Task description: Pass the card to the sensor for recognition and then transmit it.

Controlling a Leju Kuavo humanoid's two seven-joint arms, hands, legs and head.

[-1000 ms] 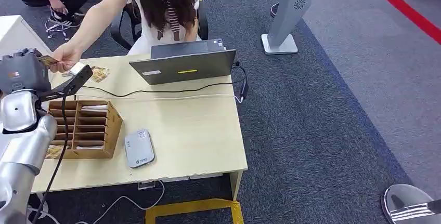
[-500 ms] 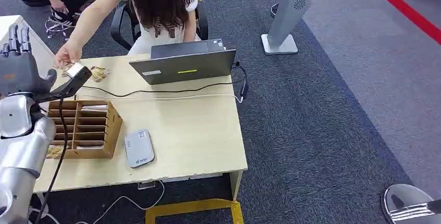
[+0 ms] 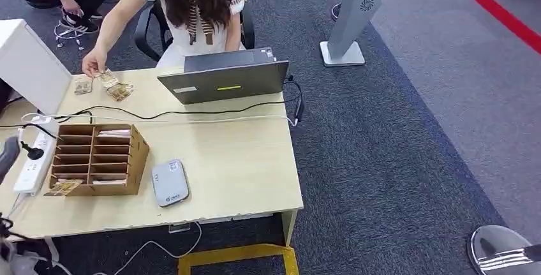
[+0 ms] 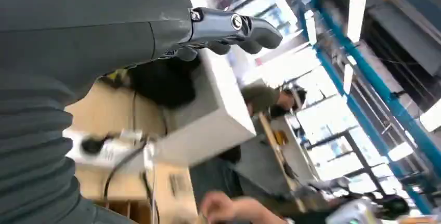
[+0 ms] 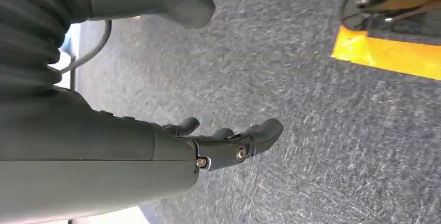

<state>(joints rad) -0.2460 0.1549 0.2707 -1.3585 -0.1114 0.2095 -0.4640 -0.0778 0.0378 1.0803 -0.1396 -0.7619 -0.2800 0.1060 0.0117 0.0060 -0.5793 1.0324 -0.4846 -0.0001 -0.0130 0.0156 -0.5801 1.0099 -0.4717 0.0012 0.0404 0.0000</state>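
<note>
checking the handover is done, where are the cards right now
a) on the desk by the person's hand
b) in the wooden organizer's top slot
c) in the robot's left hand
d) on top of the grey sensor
a: the cards lie on the desk at its far corner, with the person's hand touching them, while the left hand holds nothing.

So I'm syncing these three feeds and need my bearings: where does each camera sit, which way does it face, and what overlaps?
Head view: high on the body, looking down at the desk, laptop and person's hand at the cards.
Left wrist view: behind the left hand, facing a ceiling with lights.
Right wrist view: behind the right hand, looking at grey carpet.
Shared: head and left wrist views both show the power strip and white box.
</note>
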